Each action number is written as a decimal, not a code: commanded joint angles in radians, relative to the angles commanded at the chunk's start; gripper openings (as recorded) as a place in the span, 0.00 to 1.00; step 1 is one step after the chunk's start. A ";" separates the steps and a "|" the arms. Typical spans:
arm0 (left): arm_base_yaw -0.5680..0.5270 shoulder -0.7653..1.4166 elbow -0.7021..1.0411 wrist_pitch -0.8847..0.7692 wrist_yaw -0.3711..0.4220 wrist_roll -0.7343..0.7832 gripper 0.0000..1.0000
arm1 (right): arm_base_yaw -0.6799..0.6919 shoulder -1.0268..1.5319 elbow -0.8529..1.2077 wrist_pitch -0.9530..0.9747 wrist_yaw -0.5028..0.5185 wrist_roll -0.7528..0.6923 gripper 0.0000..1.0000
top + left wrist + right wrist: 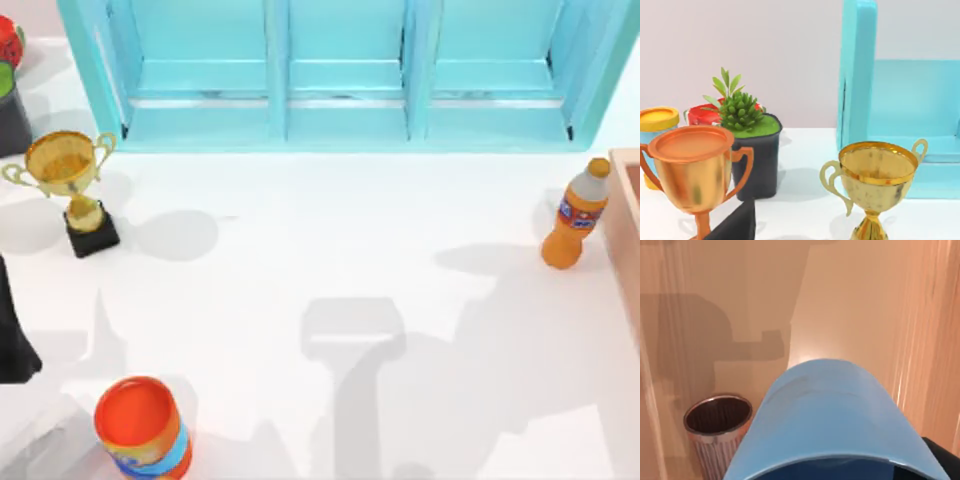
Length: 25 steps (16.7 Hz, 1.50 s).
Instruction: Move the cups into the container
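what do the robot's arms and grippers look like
Little shows. The left arm is a matte black, tapering shape at the left edge of the table. The left gripper appears as a plain black wedge, the right gripper as a black corner. No cables or markings are visible.

light blue cup (832,415), brown ribbed cup (717,427), peach-tan container (850,305)

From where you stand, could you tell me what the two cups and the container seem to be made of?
Light blue cup: smooth matte plastic, probably. Brown cup: ribbed sides with a shiny rim, perhaps metal or glazed ceramic. Container: peach-tan walls with streaks like wood grain, though that is uncertain.
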 joint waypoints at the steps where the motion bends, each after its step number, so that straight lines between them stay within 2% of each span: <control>1: 0.000 0.000 0.000 0.000 0.000 0.000 1.00 | -0.005 -0.001 0.001 0.001 0.000 -0.005 0.00; 7: 0.000 0.000 0.000 0.000 0.000 0.000 1.00 | 0.002 0.003 -0.019 0.018 0.001 -0.003 0.00; 14: 0.000 0.000 0.000 0.000 0.000 0.000 1.00 | 0.023 -0.004 -0.237 0.236 0.000 0.023 0.00; 19: 0.000 0.000 0.000 0.000 0.000 0.000 1.00 | 0.025 -0.004 -0.257 0.257 0.000 0.026 0.00; 25: 0.000 0.000 0.000 0.000 0.000 0.000 1.00 | 0.025 -0.004 -0.257 0.257 0.000 0.026 0.45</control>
